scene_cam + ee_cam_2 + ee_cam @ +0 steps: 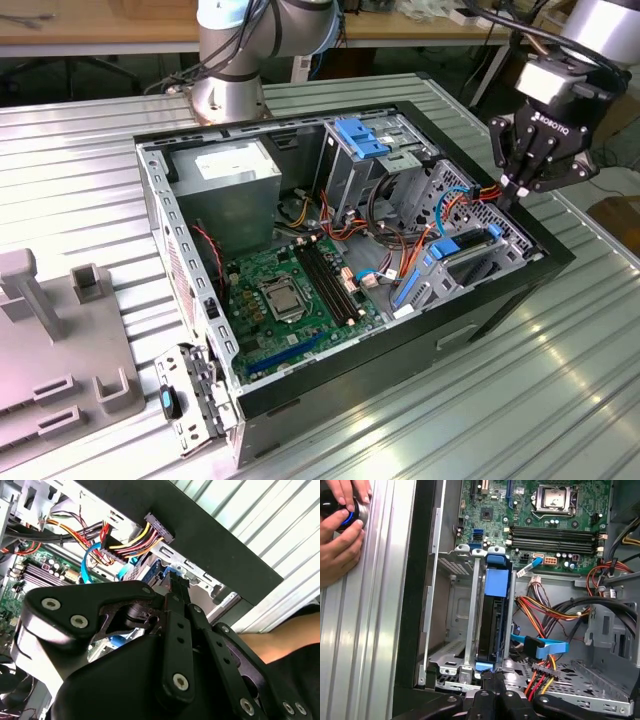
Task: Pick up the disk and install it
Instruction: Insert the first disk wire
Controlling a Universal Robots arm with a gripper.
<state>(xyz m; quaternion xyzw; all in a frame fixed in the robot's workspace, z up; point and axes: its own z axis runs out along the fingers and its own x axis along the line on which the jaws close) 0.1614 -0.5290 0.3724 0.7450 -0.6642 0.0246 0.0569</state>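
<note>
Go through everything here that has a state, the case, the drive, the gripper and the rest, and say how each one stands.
Computer case: open, lying on its side.
Disk: on edge in the drive cage slot.
Gripper: shut, tips close to the disk's end.
Memory slots: empty.
Processor socket: no cooler on it.
Power connector: loose, unplugged.
Person's hands: around a dark round object.

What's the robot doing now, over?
Gripper shut, over the drive cage. Disk edge-up in the cage slot, gripper tip at its end. Blue cable, power connector close beside.
</note>
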